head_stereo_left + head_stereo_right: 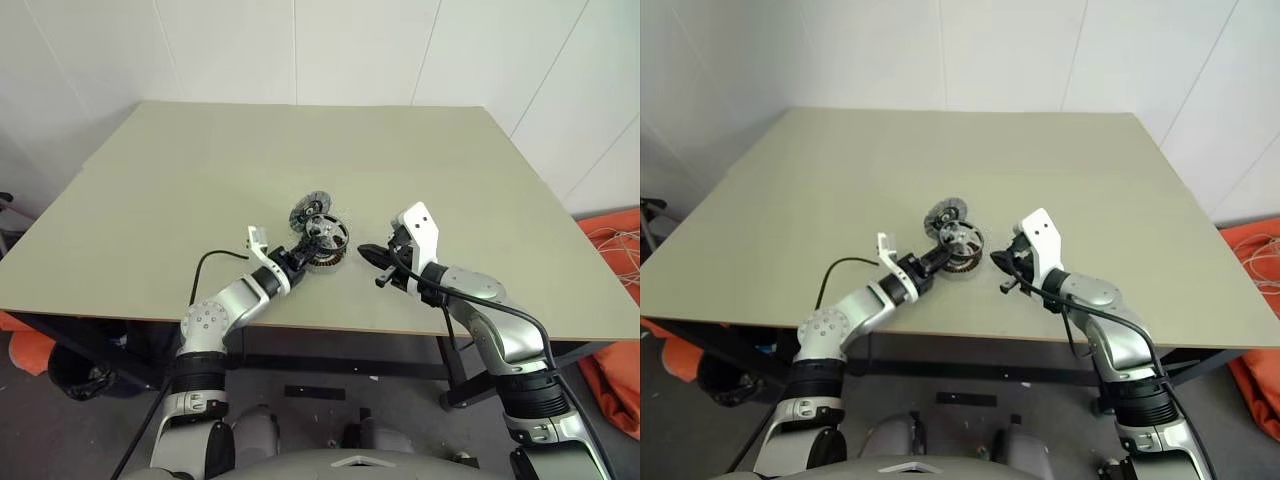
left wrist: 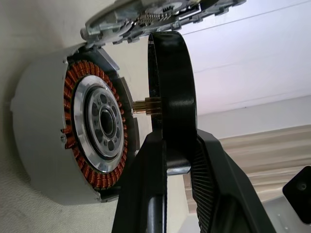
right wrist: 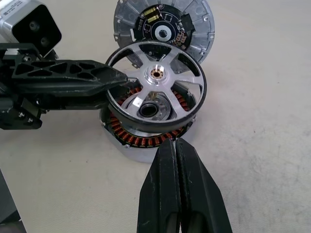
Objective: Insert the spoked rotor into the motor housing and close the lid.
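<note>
A: White panel walls behind, pale green-grey table [image 1: 420, 200] w/ a dark frame under it. Orange fabric [image 1: 610, 300] on the floor at the robot's right, more orange low on its left. What's on top?

B: Motor housing [image 3: 146, 138] near the front edge, mid-table, btwn the two arms. Copper windings round a silver hub, pale outer shell from the wrist cams. Sits flat on the table.

A: Lid?

B: Round lid [image 3: 164, 30] w/ a circuit board face showing, just behind the housing on the far side, standing up at its back edge. Can't tell if it's joined to the housing.

A: Left gripper?

B: Left gripper [image 3: 109, 77] is nearly closed, pinching the dark rim of the spoked rotor [image 3: 156, 92]. Fingers [image 2: 146, 194] clamp the rim from both sides. Arm comes in from the robot's left, gripper about level.

A: Rotor in yet?

B: No. Held over the housing opening, about level, its whole rim clear above the windings. Brass shaft tip [image 2: 146, 107] points at the hub, apart from it; hub bore visible thru the spokes.

A: Right gripper?

B: Right gripper [image 3: 175, 145] has fingers pressed together, holding nothing. Tips a little way off the right side of the housing; they don't touch it. Black cable [image 1: 480, 305] runs along that arm.
</note>
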`<state>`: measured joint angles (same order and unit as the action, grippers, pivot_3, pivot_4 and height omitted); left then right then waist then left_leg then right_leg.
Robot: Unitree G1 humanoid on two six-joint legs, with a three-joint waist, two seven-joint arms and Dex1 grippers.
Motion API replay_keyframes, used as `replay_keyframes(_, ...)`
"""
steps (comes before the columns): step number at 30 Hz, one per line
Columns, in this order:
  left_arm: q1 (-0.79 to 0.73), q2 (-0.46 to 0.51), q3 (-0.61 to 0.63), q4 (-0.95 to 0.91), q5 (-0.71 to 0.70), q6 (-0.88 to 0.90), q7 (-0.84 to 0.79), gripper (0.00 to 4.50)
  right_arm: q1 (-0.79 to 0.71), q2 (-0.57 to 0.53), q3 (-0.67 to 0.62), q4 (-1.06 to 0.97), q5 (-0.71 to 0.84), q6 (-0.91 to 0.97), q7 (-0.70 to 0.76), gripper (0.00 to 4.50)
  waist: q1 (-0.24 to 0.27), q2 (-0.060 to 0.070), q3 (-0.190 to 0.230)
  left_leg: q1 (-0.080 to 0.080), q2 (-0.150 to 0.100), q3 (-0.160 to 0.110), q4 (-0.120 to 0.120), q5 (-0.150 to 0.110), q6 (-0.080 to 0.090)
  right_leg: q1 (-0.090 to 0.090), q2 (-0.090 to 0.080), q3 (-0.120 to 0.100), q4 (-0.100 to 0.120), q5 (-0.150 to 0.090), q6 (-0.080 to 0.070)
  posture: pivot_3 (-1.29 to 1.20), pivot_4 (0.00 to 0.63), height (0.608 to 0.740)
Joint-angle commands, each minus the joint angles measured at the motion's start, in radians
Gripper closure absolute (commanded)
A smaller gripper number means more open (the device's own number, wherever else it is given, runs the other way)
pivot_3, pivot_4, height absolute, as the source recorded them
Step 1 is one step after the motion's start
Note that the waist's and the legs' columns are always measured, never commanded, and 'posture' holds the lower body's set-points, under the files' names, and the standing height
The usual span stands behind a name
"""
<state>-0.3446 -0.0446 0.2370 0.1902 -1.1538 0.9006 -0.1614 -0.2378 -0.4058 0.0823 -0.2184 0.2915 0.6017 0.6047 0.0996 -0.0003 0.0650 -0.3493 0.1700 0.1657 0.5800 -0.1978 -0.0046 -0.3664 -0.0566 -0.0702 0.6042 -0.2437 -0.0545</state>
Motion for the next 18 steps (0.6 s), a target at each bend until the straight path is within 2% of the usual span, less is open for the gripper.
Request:
replay_keyframes(1, -0.015, -0.003, 0.008, -0.023, -0.005, 0.018, -0.011, 4.10, -0.015, 0.002, -0.010, -0.048, 0.008, -0.020, -0.003, 4.50, 0.000, 0.000, 0.000, 0.000, 0.000, 0.000, 0.000, 0.000, 0.000, 0.000, 0.000, 0.000, 0.000, 0.000, 0.000, 0.00, 0.000, 0.740)
replay_keyframes(18, -0.001, -0.006, 0.034, -0.018, 0.028, 0.047, 0.005, 4.10, -0.034, 0.010, -0.008, -0.039, 0.007, -0.017, -0.015, 4.50, 0.001, 0.000, 0.000, 0.000, 0.000, 0.000, 0.001, 0.000, 0.000, 0.000, 0.000, 0.000, 0.000, 0.001, -0.003, 0.00, 0.000, 0.740)
